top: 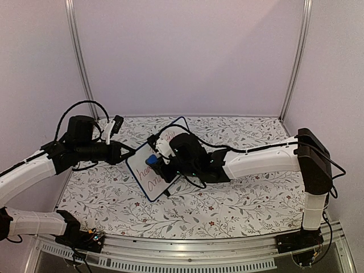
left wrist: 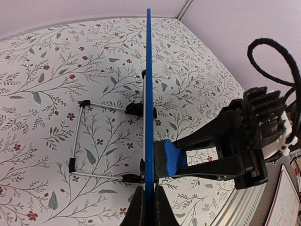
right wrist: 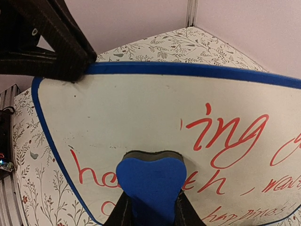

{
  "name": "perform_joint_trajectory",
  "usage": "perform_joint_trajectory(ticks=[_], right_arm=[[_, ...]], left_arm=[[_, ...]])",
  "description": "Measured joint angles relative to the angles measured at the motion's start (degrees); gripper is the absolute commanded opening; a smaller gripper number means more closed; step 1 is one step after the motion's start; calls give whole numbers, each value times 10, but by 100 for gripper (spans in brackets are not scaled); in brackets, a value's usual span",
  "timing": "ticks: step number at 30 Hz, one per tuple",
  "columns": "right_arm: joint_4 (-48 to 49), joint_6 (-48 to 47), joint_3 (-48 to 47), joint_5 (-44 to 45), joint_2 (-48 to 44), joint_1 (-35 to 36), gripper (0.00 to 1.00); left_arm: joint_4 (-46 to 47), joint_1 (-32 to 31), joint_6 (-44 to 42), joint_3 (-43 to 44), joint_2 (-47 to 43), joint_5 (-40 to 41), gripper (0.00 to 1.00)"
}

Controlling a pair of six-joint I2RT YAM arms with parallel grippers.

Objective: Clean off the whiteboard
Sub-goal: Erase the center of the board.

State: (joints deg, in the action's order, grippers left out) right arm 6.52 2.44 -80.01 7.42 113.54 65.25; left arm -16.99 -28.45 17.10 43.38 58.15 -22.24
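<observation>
The whiteboard (top: pixel 142 169) stands tilted on edge at the table's middle, white with a blue rim (left wrist: pixel 148 89) and red handwriting (right wrist: pixel 225 136) across its face (right wrist: pixel 141 108). My left gripper (top: pixel 126 154) is shut on the board's left edge, and in the left wrist view its fingertips (left wrist: pixel 148 200) pinch the blue rim. Its fingers (right wrist: pixel 51 47) also show at the top left of the right wrist view. My right gripper (right wrist: pixel 150 205) is shut on a blue eraser (right wrist: pixel 150 181), whose dark felt side presses flat against the written face. The eraser (left wrist: pixel 171 157) (top: pixel 151 161) sits near the middle of the board's left half.
A wire stand (left wrist: pixel 77 136) with black feet sticks out behind the board onto the floral tablecloth (top: pixel 239 199). Pale walls with metal posts (top: pixel 79 57) close the back and sides. An aluminium rail (top: pixel 187 256) runs along the near edge.
</observation>
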Motion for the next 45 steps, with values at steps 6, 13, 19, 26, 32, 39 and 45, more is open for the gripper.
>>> perform_joint_trajectory(ticks=[6, 13, 19, 26, 32, 39, 45], right_arm=[[0, 2, 1, 0, 0, 0, 15], [-25, -3, -15, 0, 0, 0, 15], [-56, -12, -54, 6, 0, 0, 15], [-52, -14, -72, 9, 1, 1, 15], [-49, -32, -68, 21, 2, 18, 15], [-37, -33, -12, 21, 2, 30, 15], [-39, -33, 6, 22, 2, 30, 15]], left_arm=[[0, 0, 0, 0, 0, 0, 0], [1, 0, 0, 0, 0, 0, 0], [2, 0, 0, 0, 0, -2, 0], [2, 0, 0, 0, 0, -5, 0], [2, 0, 0, 0, 0, -7, 0], [3, 0, 0, 0, 0, -10, 0], [3, 0, 0, 0, 0, -11, 0]])
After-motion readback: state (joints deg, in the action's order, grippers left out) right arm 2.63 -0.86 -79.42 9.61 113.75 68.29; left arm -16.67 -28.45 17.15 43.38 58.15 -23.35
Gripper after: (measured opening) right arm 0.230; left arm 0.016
